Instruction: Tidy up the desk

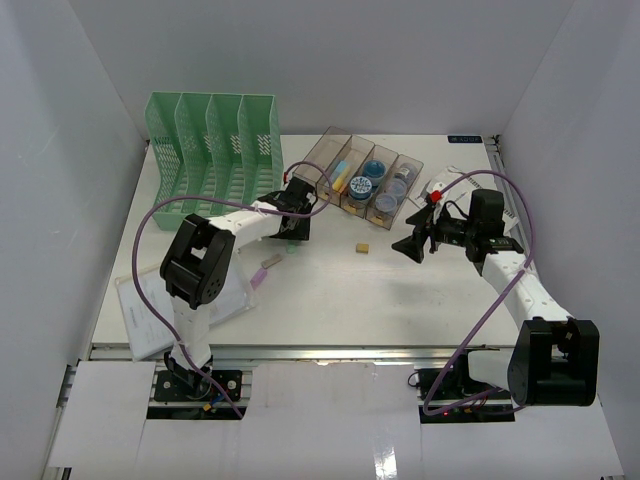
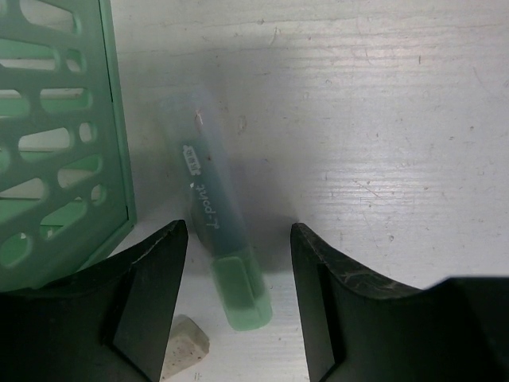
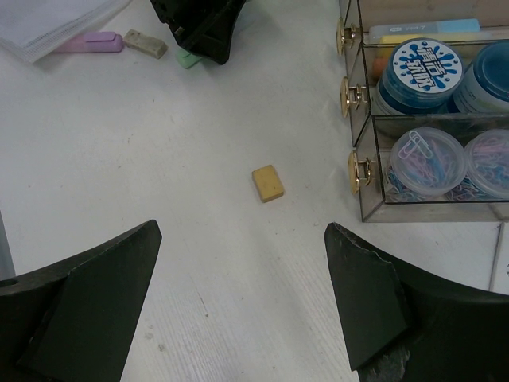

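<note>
Both left gripper [image 2: 237,239] and right gripper [image 3: 242,231] sit jaws apart, empty; left straddles the green highlighter [image 2: 208,215], file rack [image 2: 56,143] at its 9 o'clock, so it should drop centred and clamp mid-barrel.

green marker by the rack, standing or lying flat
Lying flat: the marker rests lengthwise on the desk, inside the open left gripper.

Green rack [image 1: 215,140], clear tray [image 1: 322,153], tan eraser [image 1: 364,247]

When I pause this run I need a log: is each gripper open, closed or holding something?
Left gripper: open, straddling the green highlighter, not gripping it.
Right gripper: open, holding nothing, facing the tan eraser.
</note>
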Controlling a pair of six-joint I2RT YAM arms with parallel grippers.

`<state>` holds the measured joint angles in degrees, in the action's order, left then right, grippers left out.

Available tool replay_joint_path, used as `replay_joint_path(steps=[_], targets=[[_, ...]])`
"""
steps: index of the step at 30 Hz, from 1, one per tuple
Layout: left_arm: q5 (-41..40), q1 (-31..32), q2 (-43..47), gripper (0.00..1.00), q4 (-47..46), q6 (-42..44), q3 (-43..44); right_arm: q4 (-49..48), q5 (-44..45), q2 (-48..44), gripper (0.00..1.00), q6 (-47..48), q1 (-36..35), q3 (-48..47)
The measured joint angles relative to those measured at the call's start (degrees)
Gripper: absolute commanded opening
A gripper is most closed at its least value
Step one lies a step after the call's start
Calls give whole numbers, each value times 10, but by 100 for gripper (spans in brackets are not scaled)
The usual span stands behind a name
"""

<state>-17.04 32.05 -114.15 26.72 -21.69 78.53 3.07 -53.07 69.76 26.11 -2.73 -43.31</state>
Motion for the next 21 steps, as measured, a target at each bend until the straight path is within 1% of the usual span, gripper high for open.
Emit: replay_joint_path(steps=[8,11,16,18,21], targets=[[14,0,-1,53,-3,-5,-2,0,-3,0,90,0,3,0],[21,0,-3,46,-7,-8,-2,0,-5,0,90,0,5,0],[32,1,-5,31,-15,-8,-1,0,-10,0,90,0,8,0],[36,4,-5,22,-19,-3,-1,0,-11,0,90,0,8,0],[46,16,-5,16,-29,3,-1,0,-11,-1,90,0,9,0]])
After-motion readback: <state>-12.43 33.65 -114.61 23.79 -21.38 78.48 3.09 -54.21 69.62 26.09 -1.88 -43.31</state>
